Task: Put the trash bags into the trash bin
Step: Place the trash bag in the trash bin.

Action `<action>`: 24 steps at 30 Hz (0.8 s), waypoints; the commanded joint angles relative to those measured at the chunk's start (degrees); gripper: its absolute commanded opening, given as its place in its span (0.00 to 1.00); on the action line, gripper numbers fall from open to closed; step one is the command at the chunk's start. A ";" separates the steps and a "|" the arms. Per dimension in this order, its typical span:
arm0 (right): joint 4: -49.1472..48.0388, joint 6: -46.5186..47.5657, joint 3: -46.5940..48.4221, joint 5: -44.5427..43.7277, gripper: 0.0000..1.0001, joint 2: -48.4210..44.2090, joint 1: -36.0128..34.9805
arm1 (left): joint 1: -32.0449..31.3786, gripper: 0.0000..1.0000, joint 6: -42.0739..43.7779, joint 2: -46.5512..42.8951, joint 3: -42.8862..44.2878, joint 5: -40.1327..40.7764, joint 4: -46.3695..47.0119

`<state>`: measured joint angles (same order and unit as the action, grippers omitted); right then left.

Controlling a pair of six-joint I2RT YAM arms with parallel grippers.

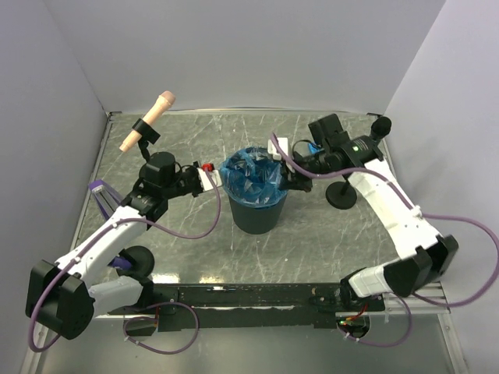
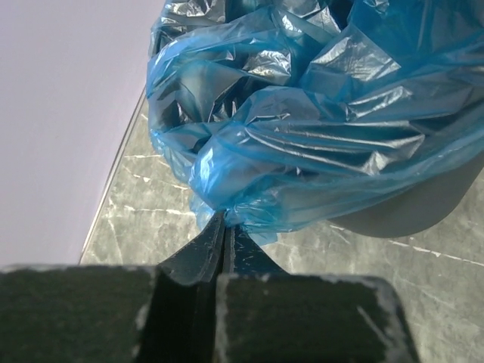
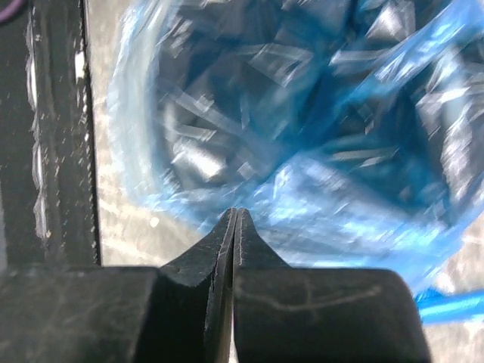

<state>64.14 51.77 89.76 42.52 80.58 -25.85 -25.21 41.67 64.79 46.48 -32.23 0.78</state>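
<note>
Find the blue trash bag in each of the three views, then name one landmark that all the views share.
Top view: trash bag at the centre, in the mouth of the bin.
Left wrist: trash bag fills the upper right.
Right wrist: trash bag, blurred, fills most of the frame.
Shared landmark: the grey marbled table.

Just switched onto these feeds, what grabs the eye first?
The bright blue trash bag billowing out of the dark trash bin at mid-table. The left claw is shut on its film at the bin's left rim; the right claw is shut at the opposite side, too blurred to confirm a pinch. A peach microphone tilts up back-left.
</note>
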 commanded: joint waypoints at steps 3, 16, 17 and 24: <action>1.17 -2.27 -4.58 -1.39 0.00 -9.81 0.18 | -0.28 0.01 1.49 -4.85 -0.69 -0.64 -2.88; -7.53 -10.63 -3.98 -6.56 0.70 -9.48 -5.44 | -1.15 0.01 -0.36 -4.68 -0.07 -0.65 -3.24; -9.19 -14.03 -3.71 -9.53 0.71 -8.52 -5.88 | -1.24 0.01 -0.36 -4.68 -0.25 -0.56 -3.24; -10.62 -36.36 4.10 -27.65 0.73 -2.18 -7.73 | -1.95 0.01 -0.36 -6.17 -1.30 0.23 -3.76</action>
<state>55.55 29.65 87.68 25.61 77.28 -32.80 -26.61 42.15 60.45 45.87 -31.99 -2.44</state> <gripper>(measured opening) 0.715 0.014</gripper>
